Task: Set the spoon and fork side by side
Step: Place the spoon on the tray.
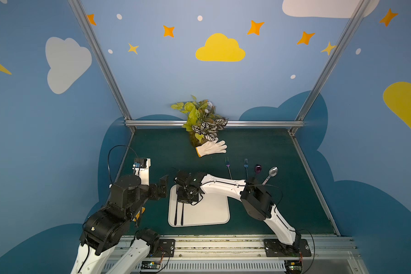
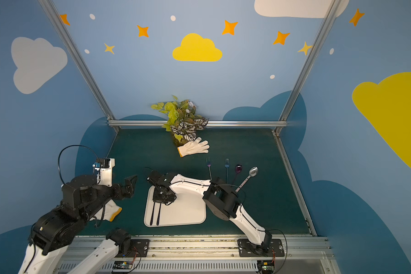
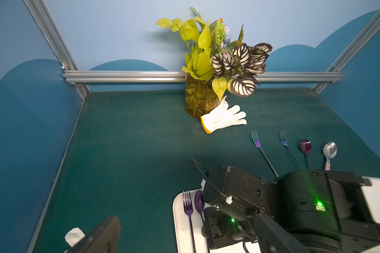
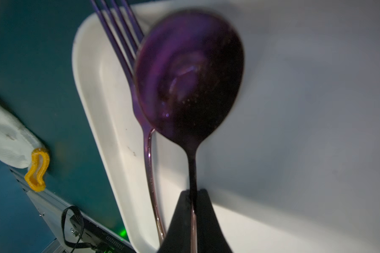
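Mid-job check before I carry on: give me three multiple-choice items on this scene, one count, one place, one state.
1. How many cutlery pieces lie on the green mat, off the white tray? A) two B) four C) six
2. Where is the purple fork? A) on the tray B) on the mat C) held in the air
3. The right gripper is: A) open above the tray B) shut on the purple spoon handle C) shut on the fork

Key: 1 B, rainbow fork, blue fork, second purple spoon and silver spoon lie there. 2 A, it lies along the tray's edge. 3 B, its fingers pinch the handle.
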Controlling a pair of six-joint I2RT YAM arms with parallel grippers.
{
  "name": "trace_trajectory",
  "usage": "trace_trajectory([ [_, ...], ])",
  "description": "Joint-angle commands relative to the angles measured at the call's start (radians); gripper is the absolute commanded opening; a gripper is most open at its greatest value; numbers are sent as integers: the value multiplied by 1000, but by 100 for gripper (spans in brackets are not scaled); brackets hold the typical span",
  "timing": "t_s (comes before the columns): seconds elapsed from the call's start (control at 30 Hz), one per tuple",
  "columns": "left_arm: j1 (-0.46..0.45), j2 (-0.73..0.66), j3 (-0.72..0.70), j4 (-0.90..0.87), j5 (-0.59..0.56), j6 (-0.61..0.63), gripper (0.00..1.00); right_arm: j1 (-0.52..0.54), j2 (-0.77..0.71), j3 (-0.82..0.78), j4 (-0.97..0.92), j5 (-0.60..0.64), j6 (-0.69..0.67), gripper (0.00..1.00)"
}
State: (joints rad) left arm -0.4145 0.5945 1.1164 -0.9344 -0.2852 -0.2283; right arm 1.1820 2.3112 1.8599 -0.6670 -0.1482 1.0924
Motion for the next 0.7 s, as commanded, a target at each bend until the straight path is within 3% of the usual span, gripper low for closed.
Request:
trace_trajectory([
  [0.0, -1, -4, -12, 3, -6, 1, 100, 1, 10, -5, -74, 15, 6, 0],
  [0.67, -1, 4, -10, 16, -8, 19, 100, 1, 20, 16, -81, 15, 4, 11],
])
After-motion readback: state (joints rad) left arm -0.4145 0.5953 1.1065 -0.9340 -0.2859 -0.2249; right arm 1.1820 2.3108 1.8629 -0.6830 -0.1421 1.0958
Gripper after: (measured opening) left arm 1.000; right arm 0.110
